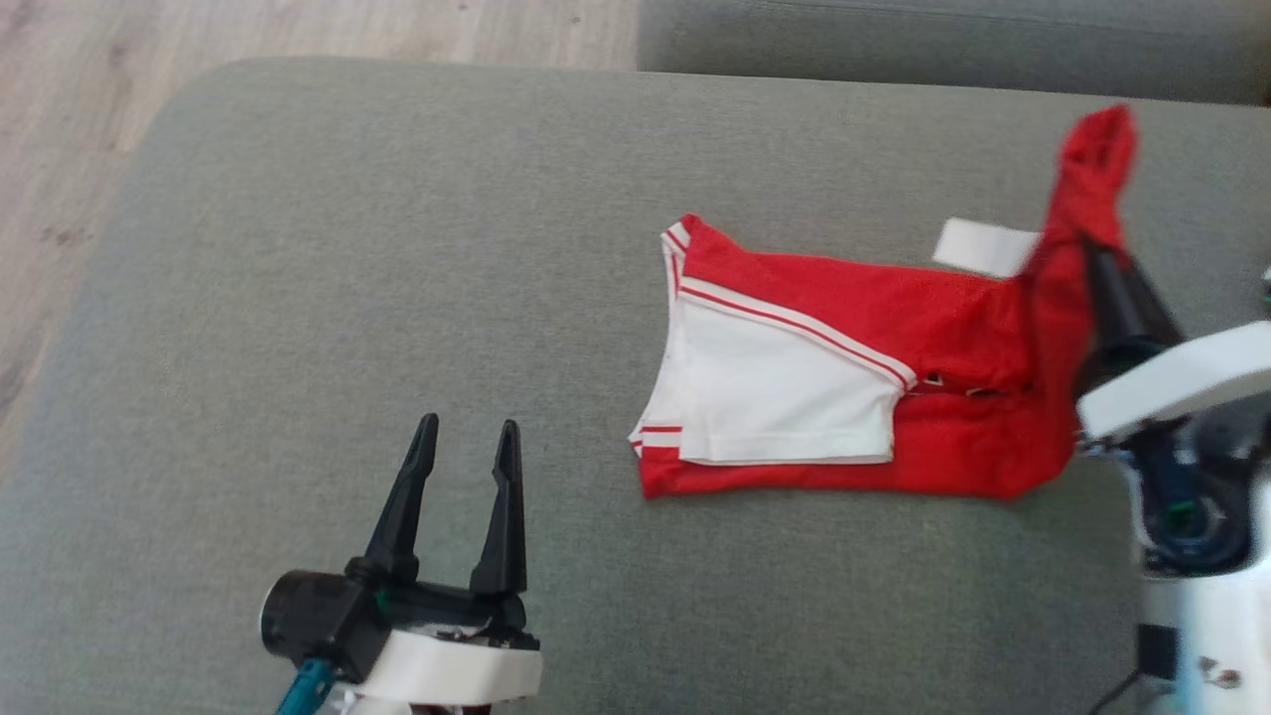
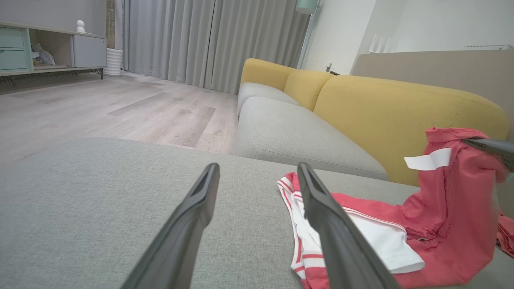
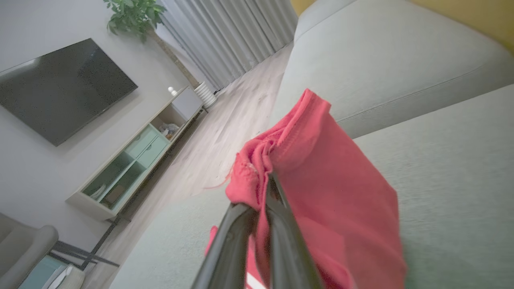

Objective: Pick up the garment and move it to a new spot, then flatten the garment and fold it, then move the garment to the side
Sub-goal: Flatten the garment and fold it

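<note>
- The garment point(image 1: 844, 397) is spread on the grey cushion point(image 1: 348, 248), its long axis running left to right, with its right end raised
- That raised end is clamped in the right pincer point(image 3: 268, 192)
- The left pincer point(image 1: 467, 437), held apart and empty, is placed nearer the free left end, which lies off to its right

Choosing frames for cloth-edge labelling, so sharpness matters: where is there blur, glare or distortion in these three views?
Head view: soft overall; the right hand and the raised end of the red garment are smeared. Left wrist view: crisp, even light, no glare; the left hand's fingers blur close to the lens. Right wrist view: tilted, the garment soft up close.
</note>
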{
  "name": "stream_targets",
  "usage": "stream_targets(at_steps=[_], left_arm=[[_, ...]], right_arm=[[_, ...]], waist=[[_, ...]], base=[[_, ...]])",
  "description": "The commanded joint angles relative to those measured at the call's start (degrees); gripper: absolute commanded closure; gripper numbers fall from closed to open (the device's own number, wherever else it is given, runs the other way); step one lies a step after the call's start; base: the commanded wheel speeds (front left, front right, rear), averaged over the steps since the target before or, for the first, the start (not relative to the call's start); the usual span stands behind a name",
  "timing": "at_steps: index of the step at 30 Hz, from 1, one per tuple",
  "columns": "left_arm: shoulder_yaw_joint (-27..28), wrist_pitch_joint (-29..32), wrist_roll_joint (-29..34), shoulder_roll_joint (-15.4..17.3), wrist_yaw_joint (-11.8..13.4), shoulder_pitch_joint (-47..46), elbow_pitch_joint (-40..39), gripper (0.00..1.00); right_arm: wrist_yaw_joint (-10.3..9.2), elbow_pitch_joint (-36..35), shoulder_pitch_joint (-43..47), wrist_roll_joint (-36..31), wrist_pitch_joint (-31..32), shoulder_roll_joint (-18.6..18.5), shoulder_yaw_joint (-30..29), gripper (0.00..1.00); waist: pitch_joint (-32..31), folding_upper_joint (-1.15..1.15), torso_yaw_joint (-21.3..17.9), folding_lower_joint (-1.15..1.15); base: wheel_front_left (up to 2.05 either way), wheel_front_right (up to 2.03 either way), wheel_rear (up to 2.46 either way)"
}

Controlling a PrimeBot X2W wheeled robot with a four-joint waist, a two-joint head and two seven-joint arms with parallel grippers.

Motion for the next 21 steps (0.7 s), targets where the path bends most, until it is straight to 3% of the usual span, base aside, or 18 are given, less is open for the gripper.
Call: stream_targets(at_steps=[1,14,21], left_arm=[[1.16,-0.53,-0.28,-0.26,-0.08,-0.87,-1.52,0.0],[0.08,-0.53,-1.08,-0.26,-0.35,-0.63,0.0,0.0],[-0.53,-0.53,-0.86,-0.26,-0.6,-0.78,0.54,0.0]], right_arm=[[-0.04,-2.02,-2.19,-0.04,-0.29,0.37,2.52,1.0],[-0.04,14.7,-4.76,13.17,-15.61,0.59,26.1,1.0],[-0.04,24.62,-10.2,19.04,-22.98,0.59,35.08,1.0]], waist=[[-0.05,0.0,0.86,0.0],[-0.56,0.0,5.37,0.0],[-0.47,0.0,6.68,0.0]], base=[[0.0,0.0,0.0],[0.0,0.0,0.0],[0.0,0.0,0.0]])
